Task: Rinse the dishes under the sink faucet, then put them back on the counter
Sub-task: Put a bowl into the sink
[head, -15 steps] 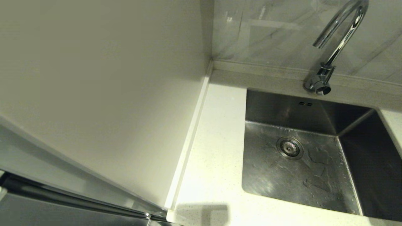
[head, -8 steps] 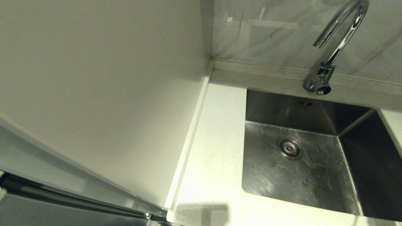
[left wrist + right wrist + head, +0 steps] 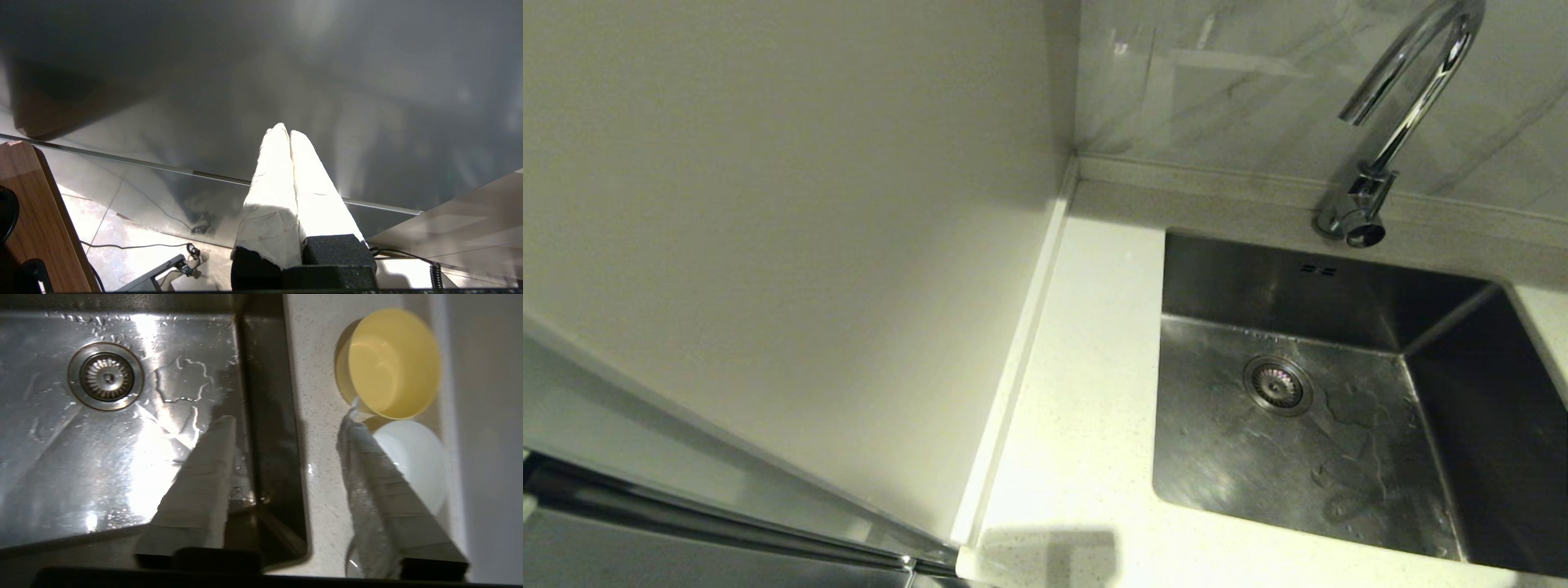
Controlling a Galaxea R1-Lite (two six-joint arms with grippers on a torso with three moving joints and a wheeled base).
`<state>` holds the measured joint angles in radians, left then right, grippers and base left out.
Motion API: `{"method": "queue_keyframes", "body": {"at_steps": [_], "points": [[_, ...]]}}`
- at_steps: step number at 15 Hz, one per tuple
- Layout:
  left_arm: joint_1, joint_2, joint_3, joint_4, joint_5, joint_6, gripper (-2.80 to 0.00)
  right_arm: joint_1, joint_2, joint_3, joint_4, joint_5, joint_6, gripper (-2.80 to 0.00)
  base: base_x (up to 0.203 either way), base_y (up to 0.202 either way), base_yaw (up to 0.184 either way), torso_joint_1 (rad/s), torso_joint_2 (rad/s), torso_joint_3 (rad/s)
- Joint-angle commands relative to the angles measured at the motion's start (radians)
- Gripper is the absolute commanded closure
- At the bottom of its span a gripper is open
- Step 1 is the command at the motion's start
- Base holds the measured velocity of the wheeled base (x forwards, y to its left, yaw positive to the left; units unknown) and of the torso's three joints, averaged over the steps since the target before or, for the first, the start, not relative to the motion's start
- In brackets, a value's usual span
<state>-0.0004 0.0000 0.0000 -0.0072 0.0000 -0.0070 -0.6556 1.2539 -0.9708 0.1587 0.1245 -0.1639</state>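
The steel sink point(image 3: 1258, 457) with its round drain point(image 3: 1276, 385) is wet and holds no dish. The chrome faucet point(image 3: 1405, 106) stands behind it with no water running. No bowl or gripper shows in the head view. In the right wrist view my right gripper point(image 3: 288, 418) is open and straddles the sink's point(image 3: 61, 457) wall and the speckled counter point(image 3: 318, 396). A yellow bowl point(image 3: 392, 363) and a white bowl point(image 3: 416, 457) sit on that counter, just past one finger. The grey-blue bowl is not clearly seen. My left gripper point(image 3: 289, 130) is shut and empty, parked facing a grey panel.
A plain pale side panel point(image 3: 768, 245) rises to the left of the counter strip point(image 3: 1086, 392). A marbled wall point(image 3: 1217, 82) stands behind the faucet. In the left wrist view a wooden board point(image 3: 36, 212) stands above the floor and cables point(image 3: 192, 249) are on the floor.
The head view is almost the same. A faint dark reflection has appeared on the wet sink floor near its front right.
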Motion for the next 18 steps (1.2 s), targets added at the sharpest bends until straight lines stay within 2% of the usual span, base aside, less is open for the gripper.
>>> {"method": "queue_keyframes", "body": {"at_steps": [1, 3, 6, 10, 14, 18], "points": [[0.000, 0.000, 0.003, 0.000, 0.000, -0.001, 0.00, -0.104, 0.128, -0.034, 0.003, 0.125, 0.000, -2.80, 0.000, 0.000, 0.000, 0.000, 0.00, 0.000], [0.000, 0.000, 0.003, 0.000, 0.000, -0.001, 0.00, -0.154, 0.212, -0.077, 0.006, 0.207, 0.003, -2.80, 0.000, 0.000, 0.000, 0.000, 0.00, 0.000], [0.000, 0.000, 0.003, 0.000, 0.000, -0.001, 0.00, -0.196, 0.301, -0.146, 0.004, 0.253, 0.028, -2.80, 0.000, 0.000, 0.000, 0.000, 0.00, 0.000], [0.000, 0.000, 0.003, 0.000, 0.000, -0.001, 0.00, -0.212, 0.392, -0.242, 0.000, 0.254, -0.018, -2.80, 0.000, 0.000, 0.000, 0.000, 0.00, 0.000], [0.000, 0.000, 0.003, 0.000, 0.000, -0.001, 0.00, -0.214, 0.497, -0.277, -0.003, 0.253, -0.135, -2.80, 0.000, 0.000, 0.000, 0.000, 0.00, 0.000], [0.000, 0.000, 0.003, 0.000, 0.000, -0.001, 0.00, -0.213, 0.576, -0.306, -0.003, 0.247, -0.143, -2.80, 0.000, 0.000, 0.000, 0.000, 0.00, 0.000]]}}
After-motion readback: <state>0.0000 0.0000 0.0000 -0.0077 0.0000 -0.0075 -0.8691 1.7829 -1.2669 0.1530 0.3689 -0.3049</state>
